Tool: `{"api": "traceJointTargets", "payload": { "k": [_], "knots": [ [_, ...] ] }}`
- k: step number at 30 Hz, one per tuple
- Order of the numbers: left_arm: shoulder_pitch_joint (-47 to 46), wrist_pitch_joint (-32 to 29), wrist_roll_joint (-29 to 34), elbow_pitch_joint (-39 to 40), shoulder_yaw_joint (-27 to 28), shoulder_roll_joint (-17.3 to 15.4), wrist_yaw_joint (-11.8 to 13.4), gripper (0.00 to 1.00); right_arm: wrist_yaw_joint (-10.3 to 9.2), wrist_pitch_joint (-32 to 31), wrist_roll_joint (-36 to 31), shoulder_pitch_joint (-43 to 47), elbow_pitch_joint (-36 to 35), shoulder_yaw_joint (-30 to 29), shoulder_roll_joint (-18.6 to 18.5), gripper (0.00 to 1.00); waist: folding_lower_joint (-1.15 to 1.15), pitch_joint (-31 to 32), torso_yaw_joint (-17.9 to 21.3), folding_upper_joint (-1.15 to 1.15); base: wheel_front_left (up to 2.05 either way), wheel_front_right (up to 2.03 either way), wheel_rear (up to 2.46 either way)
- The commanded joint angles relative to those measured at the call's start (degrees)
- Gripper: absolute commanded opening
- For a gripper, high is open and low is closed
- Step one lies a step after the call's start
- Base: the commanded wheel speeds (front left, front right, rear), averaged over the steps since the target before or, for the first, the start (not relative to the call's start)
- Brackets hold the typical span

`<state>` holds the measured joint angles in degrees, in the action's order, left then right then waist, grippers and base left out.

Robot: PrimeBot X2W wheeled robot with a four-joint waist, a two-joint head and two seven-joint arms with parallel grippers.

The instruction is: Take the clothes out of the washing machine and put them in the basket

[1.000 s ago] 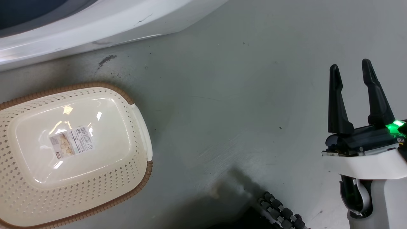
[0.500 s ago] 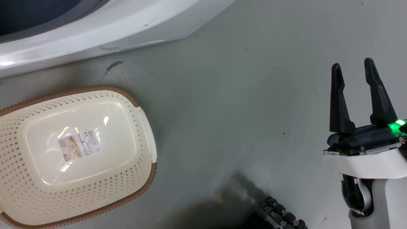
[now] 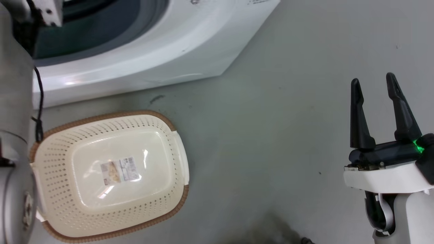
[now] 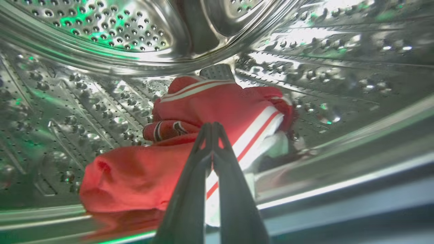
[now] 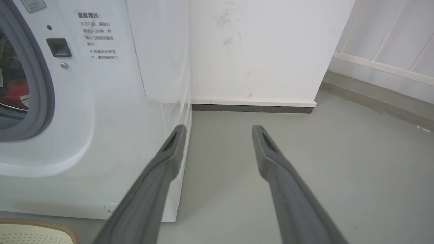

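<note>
The grey floor (image 3: 271, 118) carries everything. The washing machine (image 3: 152, 61) stands along its far edge in the head view, porthole open. On the floor just in front of the machine's base sits the basket (image 3: 54, 162), with nothing in it but the paper label on its bottom.

The clothes (image 4: 217, 112) are all inside the steel drum (image 4: 101, 30), heaped on its lower wall. In the left wrist view the red heap's long axis runs from lower left up to upper right, white stripes along it.

The left tool (image 4: 212, 127) is inside the porthole, its fingers pressed together with the tips right over the middle of the heap, which lies straight ahead of it. Whether a fold is caught between them I cannot tell. The left arm is clearly the nearer one.

The right tool (image 3: 373, 78) hovers over bare floor, well apart from drum and basket, fingers spread and holding nothing.

Judging from this, no garment is out yet. The coming move calls for a firm hold on the heap, then a pull out and down to the basket.
</note>
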<state>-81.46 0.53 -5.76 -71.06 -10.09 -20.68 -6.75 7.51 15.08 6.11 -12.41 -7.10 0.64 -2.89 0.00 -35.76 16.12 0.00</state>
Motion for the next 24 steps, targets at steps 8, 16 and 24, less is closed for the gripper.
{"api": "traceJointTargets", "payload": {
  "k": [8,16,24],
  "knots": [
    [9.75,9.73,-2.09,-0.14,-1.37,2.99,-0.58,0.00,-0.04,0.14,-2.72,3.41,1.42,-0.37,0.03,1.00,0.00,9.33,-4.85,0.00,0.00,0.00,0.00],
    [18.16,14.41,-3.76,4.42,-2.71,5.03,-0.62,0.00,-0.04,0.14,-4.53,5.90,2.14,-0.37,0.03,1.00,0.00,15.08,-7.34,0.00,0.00,0.00,0.00],
    [29.52,14.71,-5.22,18.45,-2.87,5.28,-0.61,0.00,-0.04,0.14,-5.90,9.14,2.70,-0.05,0.03,1.00,0.00,20.92,-9.55,0.00,0.00,0.00,0.00]
  ]
}}
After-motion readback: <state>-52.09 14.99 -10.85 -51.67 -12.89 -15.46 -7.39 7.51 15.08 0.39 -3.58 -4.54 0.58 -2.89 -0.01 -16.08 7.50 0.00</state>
